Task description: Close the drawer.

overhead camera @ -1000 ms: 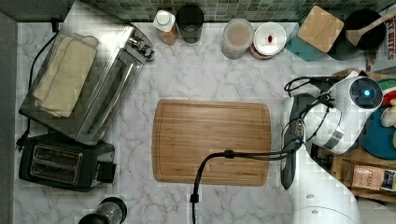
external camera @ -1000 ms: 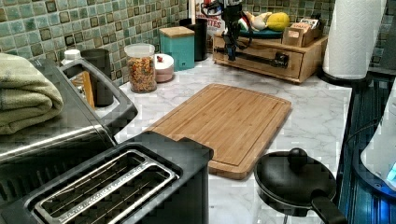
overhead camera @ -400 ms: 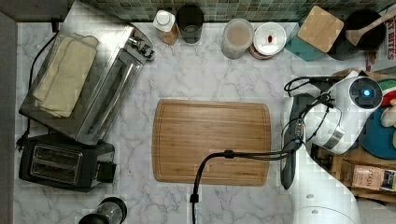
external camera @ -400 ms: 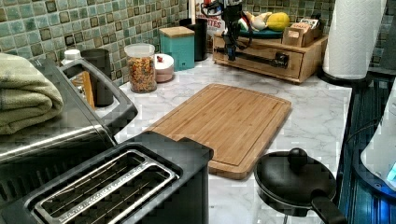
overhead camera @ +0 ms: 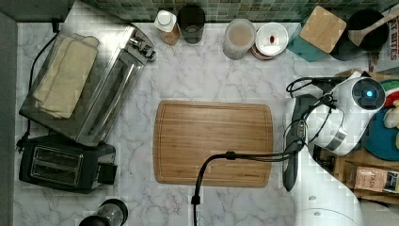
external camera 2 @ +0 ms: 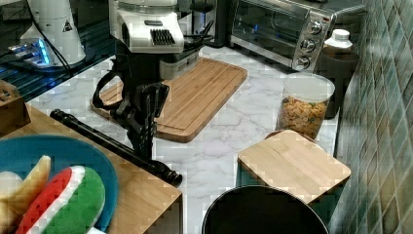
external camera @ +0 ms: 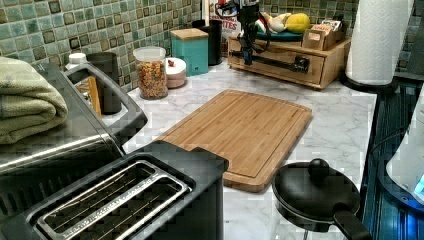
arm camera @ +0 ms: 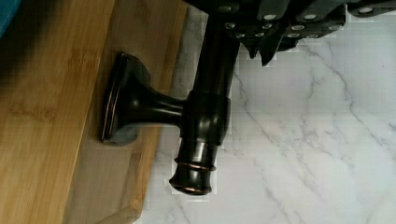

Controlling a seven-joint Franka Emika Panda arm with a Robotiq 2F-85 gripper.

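Nothing moved since earlier frames. Pincer (external camera 2: pixel 145 127) at black handle (external camera 2: pixel 114 143) of drawer (external camera: pixel 280 61), far end of worktop (external camera: pixel 345 125) in left view; fingers clenched or released, cannot tell. Risk: off-centre push skews drawer, jams it short of shut.

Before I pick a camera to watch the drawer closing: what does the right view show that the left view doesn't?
The right view alone gives the gripper close up, down at the handle, with the blue plate of toy fruit on the box top in the foreground. The left view alone gives the drawer front on, plus the toaster and the paper towel roll. Both share the cutting board, the cereal jar and the marble counter.
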